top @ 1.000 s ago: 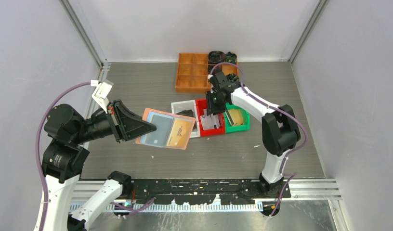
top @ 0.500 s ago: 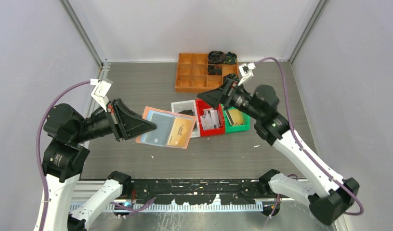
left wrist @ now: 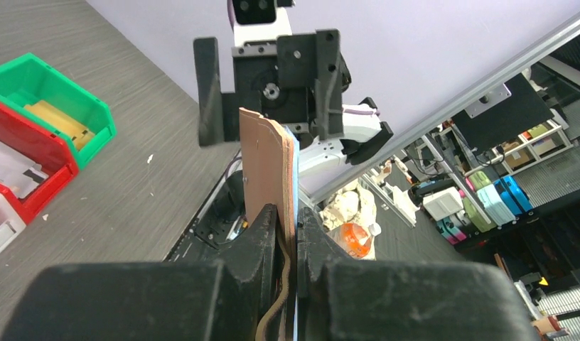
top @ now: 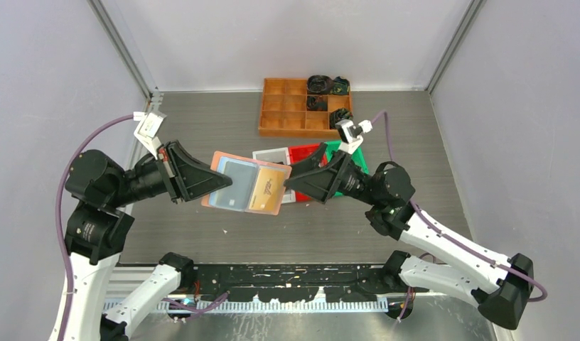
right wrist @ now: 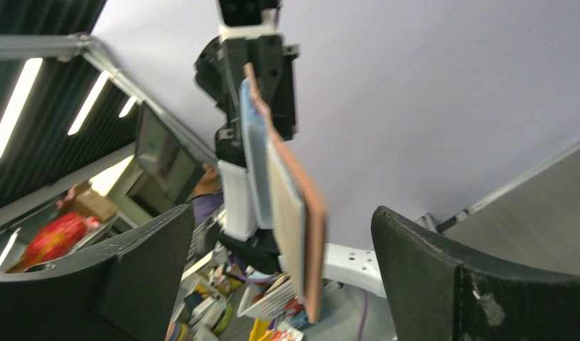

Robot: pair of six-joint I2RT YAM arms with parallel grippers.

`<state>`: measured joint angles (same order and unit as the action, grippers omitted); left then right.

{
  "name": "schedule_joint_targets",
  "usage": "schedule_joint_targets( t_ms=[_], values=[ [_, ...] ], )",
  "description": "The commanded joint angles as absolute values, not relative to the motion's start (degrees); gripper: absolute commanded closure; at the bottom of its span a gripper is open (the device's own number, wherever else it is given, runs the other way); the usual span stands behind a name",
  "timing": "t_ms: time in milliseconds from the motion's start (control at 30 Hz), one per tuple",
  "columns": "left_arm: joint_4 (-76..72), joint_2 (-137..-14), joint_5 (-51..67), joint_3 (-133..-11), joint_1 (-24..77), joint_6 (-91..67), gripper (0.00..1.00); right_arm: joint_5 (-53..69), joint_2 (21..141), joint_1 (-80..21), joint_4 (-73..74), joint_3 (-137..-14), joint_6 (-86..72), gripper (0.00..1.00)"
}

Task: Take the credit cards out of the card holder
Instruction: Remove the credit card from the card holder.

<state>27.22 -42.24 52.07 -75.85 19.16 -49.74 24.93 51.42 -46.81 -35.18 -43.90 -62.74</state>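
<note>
My left gripper is shut on the left edge of the salmon-pink card holder and holds it open above the table. A grey-blue credit card shows in its left pocket and a gold one in its right pocket. In the left wrist view the card holder stands edge-on, pinched at my fingertips. My right gripper is open and faces the holder's right edge. The right wrist view has the card holder edge-on between my spread fingers, touching neither.
A white bin, a red bin and a green bin sit on the table under my right arm. In the green bin lies a gold card. An orange compartment tray stands at the back.
My right arm has swung from over the red bin up to the card holder's right edge, and its jaws have opened wide. The left gripper has lifted the holder slightly.
</note>
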Motion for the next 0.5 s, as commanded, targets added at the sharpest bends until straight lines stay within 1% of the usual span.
schedule_joint_targets(
  t_ms=[0, 133, 167, 233, 400, 467],
  values=[
    [22.4, -43.0, 51.3, -78.1, 19.3, -51.2, 1.0, 23.8, 53.3, -52.5, -45.4, -44.2, -61.3, 0.01],
    [22.6, -43.2, 51.1, -78.6, 19.4, -51.2, 1.0, 22.8, 55.5, -55.9, -49.8, -43.3, -61.1, 0.01],
    [22.6, -43.1, 51.0, -78.6, 19.3, -51.1, 1.0, 22.6, 55.9, -56.4, -50.2, -43.4, -60.7, 0.02],
    [22.7, -43.1, 50.8, -78.7, 19.3, -51.0, 1.0, 22.2, 56.5, -57.2, -50.3, -43.4, -60.0, 0.1],
    [23.1, -43.2, 50.7, -79.2, 19.3, -50.5, 1.0, 21.1, 58.2, -57.8, -53.4, -42.6, -60.5, 0.34],
    [23.4, -43.3, 50.6, -79.4, 19.3, -50.4, 1.0, 20.6, 58.5, -57.8, -55.3, -41.7, -60.9, 0.45]
  ],
)
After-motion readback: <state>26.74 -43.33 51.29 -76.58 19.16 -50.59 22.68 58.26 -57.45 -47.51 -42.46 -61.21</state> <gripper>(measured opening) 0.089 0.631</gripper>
